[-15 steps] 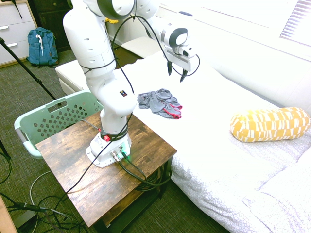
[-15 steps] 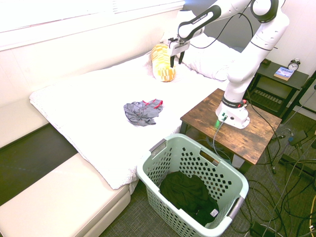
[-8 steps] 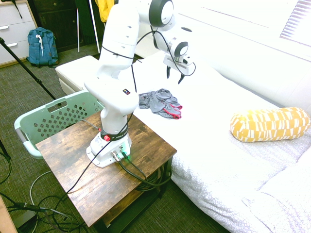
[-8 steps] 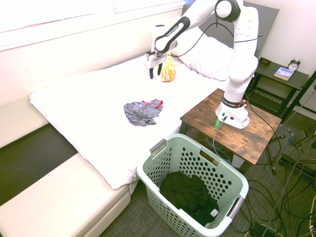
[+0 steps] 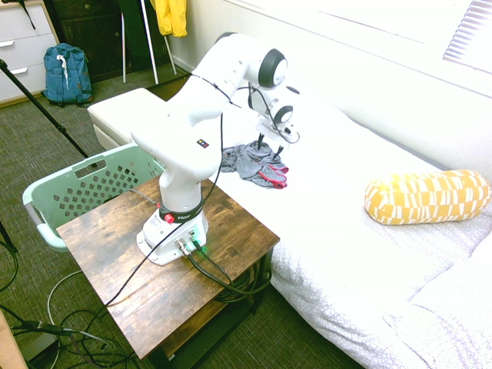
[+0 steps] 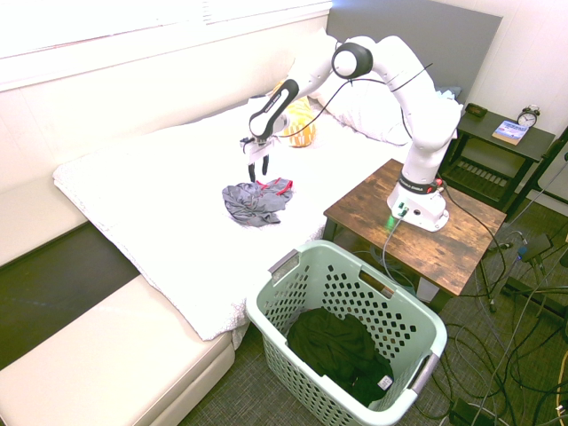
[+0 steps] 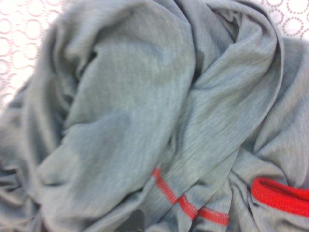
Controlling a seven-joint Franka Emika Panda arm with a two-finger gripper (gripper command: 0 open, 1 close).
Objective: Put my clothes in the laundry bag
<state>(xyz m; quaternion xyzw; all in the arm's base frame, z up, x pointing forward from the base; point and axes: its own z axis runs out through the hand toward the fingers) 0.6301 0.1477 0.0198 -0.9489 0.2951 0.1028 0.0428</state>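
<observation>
- I have the gripper directly above the clothes, pointing almost straight down, with its fingers spread wide and nothing between them; the tips are just over the fabric, and I cannot tell if they touch it yet.
- The clothes lie crumpled on the white bed, near the edge that faces the wooden table; in the wrist view the grey folds fill nearly the whole picture, so I judge the target is well centred; the bundle has no clear long axis.
- The laundry bag stands on the floor beside the table, well apart from the clothes, with something dark already inside.
- The yellow pillow is far to the side; nothing stands in the way of a straight descent.
</observation>
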